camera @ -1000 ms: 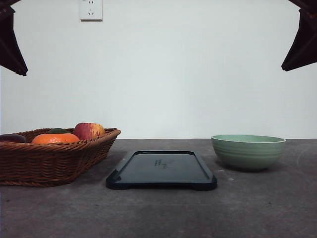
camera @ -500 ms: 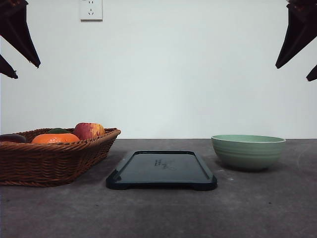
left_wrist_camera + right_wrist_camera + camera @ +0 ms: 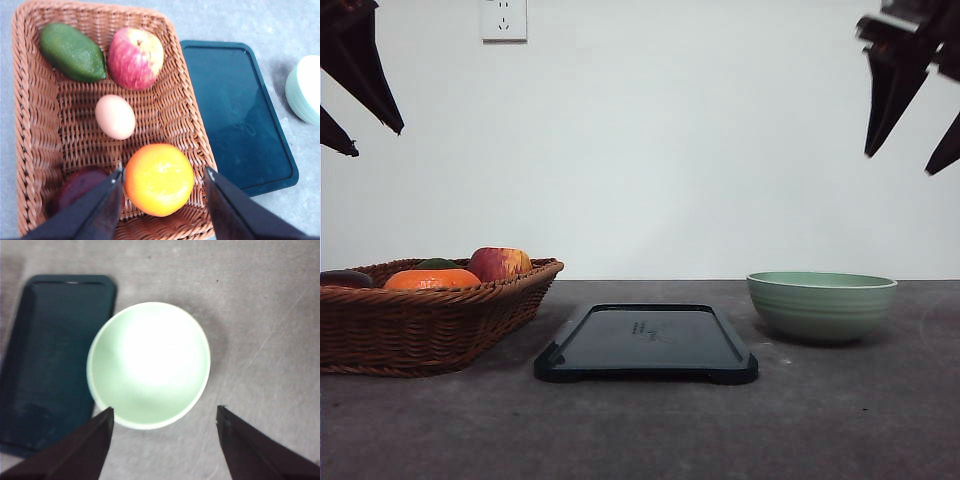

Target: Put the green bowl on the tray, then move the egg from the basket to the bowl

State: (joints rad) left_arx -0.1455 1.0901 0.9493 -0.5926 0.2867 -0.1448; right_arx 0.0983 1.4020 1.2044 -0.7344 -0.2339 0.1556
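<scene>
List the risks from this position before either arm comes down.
1. The green bowl is wide; the open right gripper must straddle its rim squarely, or the smooth ceramic could slip or tip.
2. The tray has a low raised rim; a bowl set down off-centre may catch it and sit tilted.
3. The egg lies close to the apple and orange in the basket, so the open left gripper may bump them.

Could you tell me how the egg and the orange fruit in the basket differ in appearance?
The egg is pale pinkish-tan, while the orange fruit is bright orange. The egg is oval and smaller; the fruit is round and clearly larger. The egg lies mid-basket; the fruit sits against the rim. Both rest inside the wicker basket, and neither is held.
</scene>
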